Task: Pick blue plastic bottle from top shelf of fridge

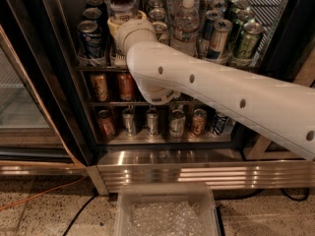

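The fridge (pixel 59 82) stands open in the camera view. The blue plastic bottle (pixel 121 1), with dark liquid and a pale label, stands upright in the left-middle lane of the top shelf (pixel 96 68); its cap is cut off by the top edge. My white arm reaches in from the lower right. My gripper (pixel 123 21) is at the bottle's lower part, hidden behind my round wrist. The bottle's base is hidden too.
Dark blue cans (pixel 91 38) stand left of the bottle, clear water bottles (pixel 184 18) and green cans (pixel 246 38) to its right. Two lower racks hold small cans (pixel 147 122). A clear plastic bin (pixel 165 213) sits on the floor before the steel base (pixel 197 171). The glass door (pixel 19 107) is at left.
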### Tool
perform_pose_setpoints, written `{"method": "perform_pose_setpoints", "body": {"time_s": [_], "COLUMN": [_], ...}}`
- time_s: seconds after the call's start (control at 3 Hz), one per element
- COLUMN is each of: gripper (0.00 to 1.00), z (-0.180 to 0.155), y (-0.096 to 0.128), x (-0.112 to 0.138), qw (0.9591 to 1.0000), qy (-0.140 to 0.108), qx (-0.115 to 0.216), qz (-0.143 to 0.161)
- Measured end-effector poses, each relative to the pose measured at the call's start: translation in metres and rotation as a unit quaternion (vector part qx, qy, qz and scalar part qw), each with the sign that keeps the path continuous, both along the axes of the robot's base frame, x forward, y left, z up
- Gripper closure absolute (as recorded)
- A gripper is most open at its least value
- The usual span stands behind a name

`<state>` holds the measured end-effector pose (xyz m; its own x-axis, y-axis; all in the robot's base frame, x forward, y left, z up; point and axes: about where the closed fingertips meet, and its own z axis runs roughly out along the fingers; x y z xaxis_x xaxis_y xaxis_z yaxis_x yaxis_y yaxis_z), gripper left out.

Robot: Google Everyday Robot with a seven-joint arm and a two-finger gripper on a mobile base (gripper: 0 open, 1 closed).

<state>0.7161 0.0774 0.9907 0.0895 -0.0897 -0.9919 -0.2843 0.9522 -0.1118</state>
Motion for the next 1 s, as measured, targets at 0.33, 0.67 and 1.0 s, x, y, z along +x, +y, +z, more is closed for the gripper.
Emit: {"method": "perform_pose_setpoints", "body": {"time_s": [0.33, 0.67, 1.0], "gripper": [1.00, 1.00, 1.00], "z": [-0.003, -0.020, -0.037], "y": [0.008, 0.017, 0.020], "x": [-0.013, -0.049, -0.079], "qw": [0.9998, 0.9984, 0.9959], "qy": [0.005, 0.026, 0.045], "qx": [-0.003, 0.007, 0.012], "qz": [0.018, 0.050, 0.078]}}
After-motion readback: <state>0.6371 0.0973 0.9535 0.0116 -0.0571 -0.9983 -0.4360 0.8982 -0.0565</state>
